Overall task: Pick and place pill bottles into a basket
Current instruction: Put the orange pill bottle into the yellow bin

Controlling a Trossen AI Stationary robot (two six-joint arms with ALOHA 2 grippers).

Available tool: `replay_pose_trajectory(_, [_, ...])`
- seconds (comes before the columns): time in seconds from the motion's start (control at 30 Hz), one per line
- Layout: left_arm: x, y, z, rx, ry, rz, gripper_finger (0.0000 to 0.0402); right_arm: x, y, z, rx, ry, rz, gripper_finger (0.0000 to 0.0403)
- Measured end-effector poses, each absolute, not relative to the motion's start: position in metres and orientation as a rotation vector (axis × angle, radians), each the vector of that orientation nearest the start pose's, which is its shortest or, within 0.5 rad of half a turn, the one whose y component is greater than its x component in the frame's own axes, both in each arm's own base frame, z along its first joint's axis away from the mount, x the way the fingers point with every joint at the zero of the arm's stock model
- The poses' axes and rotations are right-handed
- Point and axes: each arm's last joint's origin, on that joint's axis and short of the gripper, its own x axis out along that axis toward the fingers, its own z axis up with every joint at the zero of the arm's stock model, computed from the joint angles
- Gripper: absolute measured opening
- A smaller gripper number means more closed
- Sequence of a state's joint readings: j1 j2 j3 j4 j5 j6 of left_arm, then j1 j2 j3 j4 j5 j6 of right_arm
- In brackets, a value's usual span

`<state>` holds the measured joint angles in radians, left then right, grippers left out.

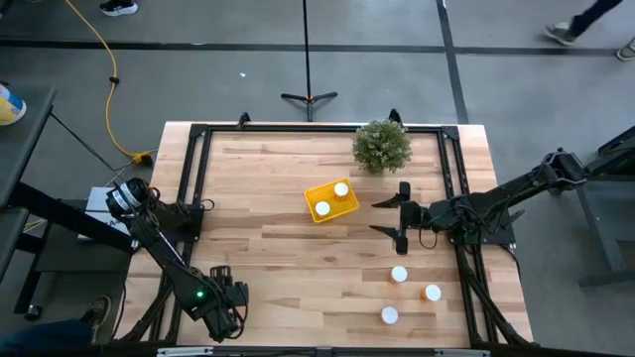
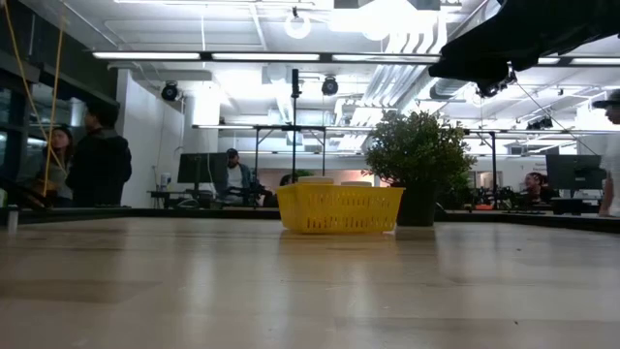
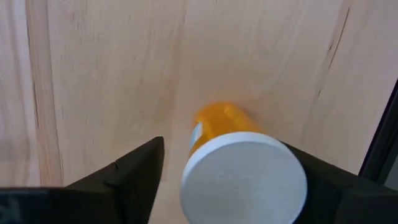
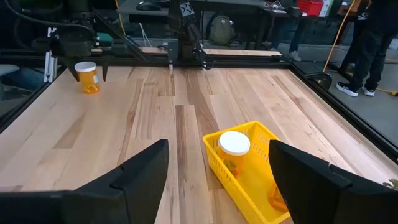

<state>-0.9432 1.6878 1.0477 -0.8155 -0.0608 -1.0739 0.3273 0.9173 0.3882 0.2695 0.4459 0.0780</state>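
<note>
Basket (image 1: pixel 330 200) bright yellow, set on the wooden table (image 1: pixel 278 248) toward the far side, just beside the potted plant (image 1: pixel 382 146); in the low view, standing immediately next to the plant's pot.

Right gripper (image 1: pixel 402 215) held over the table close to the basket, on the side nearer the right arm's base, fingers spread wide with nothing between them; seen from its wrist, aimed across the basket.

Left gripper (image 1: pixel 224 297) down at the table's near left corner, fingers parted on either side of one upright pill bottle (image 3: pixel 242 174); one finger (image 3: pixel 134 171) plainly clear of the white cap, the other too close to judge contact. Not clamped, as far as visible.

Two pill bottles (image 1: pixel 340 189) inside the basket, white caps up.

Three more pill bottles (image 1: pixel 399 274) loose on the table near the right front corner, well apart from the basket, grouped near one another without touching.
</note>
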Motion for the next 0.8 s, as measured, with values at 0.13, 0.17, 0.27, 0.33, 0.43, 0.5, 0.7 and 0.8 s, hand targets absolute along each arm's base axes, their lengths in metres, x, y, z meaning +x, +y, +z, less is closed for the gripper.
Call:
replay_pose_trajectory(0.13, [0.1739,-0.2371,0.1714,-0.154,1.462,0.051,0.0273,0.1858,0.0499,0.2171,-0.02,0.236,-0.127,0.0268])
replay_pose_trajectory(0.17, [0.1737,-0.2372,0.1714,-0.152,1.468,0.044,0.0264,0.1858,0.0499,0.2171,-0.021,0.236,-0.127,0.0268])
replay_pose_trajectory(0.27, [0.1733,-0.2374,0.1714,-0.132,1.483,0.012,0.0237,0.1858,0.0499,0.2171,-0.021,0.236,-0.127,0.0268])
replay_pose_trajectory(0.33, [0.1732,-0.2374,0.1714,-0.121,1.485,0.002,0.0228,0.1858,0.0499,0.2171,-0.021,0.236,-0.127,0.0268])
replay_pose_trajectory(0.43, [0.1731,-0.2371,0.1713,-0.118,1.487,0.002,0.0228,0.1858,0.0499,0.2171,-0.021,0.236,-0.127,0.0268])
replay_pose_trajectory(0.5, [0.173,-0.237,0.1713,-0.118,1.488,0.003,0.023,0.1858,0.0499,0.217,-0.021,0.237,-0.127,0.0268])
replay_pose_trajectory(0.7, [0.1728,-0.2362,0.1713,-0.12,1.492,0.017,0.0248,0.1857,0.0499,0.2169,-0.021,0.238,-0.127,0.0268])
replay_pose_trajectory(0.8, [0.1725,-0.2351,0.1712,-0.107,1.49,0.026,0.0231,0.1858,0.0499,0.2169,-0.021,0.238,-0.127,0.0268])
